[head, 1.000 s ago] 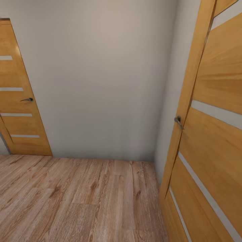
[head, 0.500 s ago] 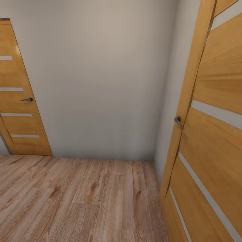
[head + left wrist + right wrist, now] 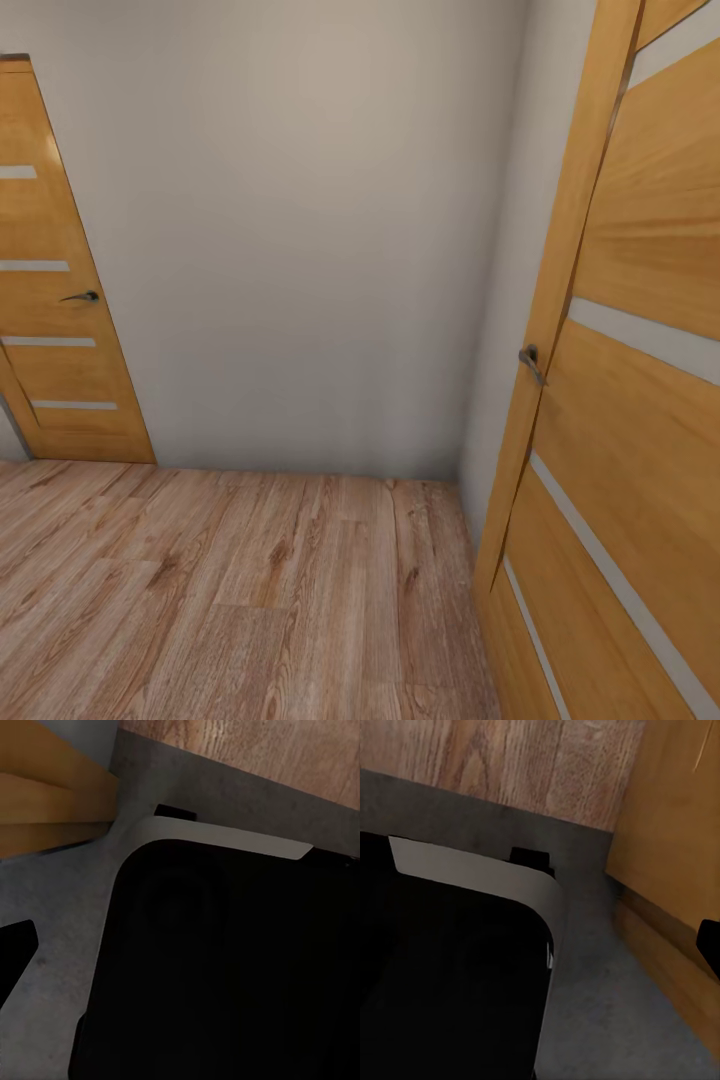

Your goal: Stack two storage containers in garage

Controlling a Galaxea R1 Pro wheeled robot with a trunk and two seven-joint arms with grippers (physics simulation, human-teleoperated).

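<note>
Two wooden doors frame what my head camera sees: one door (image 3: 55, 300) at the left against the pale wall (image 3: 300, 250), with a dark lever handle (image 3: 80, 296), and an open door (image 3: 630, 400) close at my right with its own handle (image 3: 531, 362). Light wood-plank floor (image 3: 230, 590) runs up to the wall. My wrist cameras look down on my black base (image 3: 225, 975) over dark grey concrete floor (image 3: 607, 1020), beside wood planks. Whether my grippers are clenched or released, I cannot tell.
</note>
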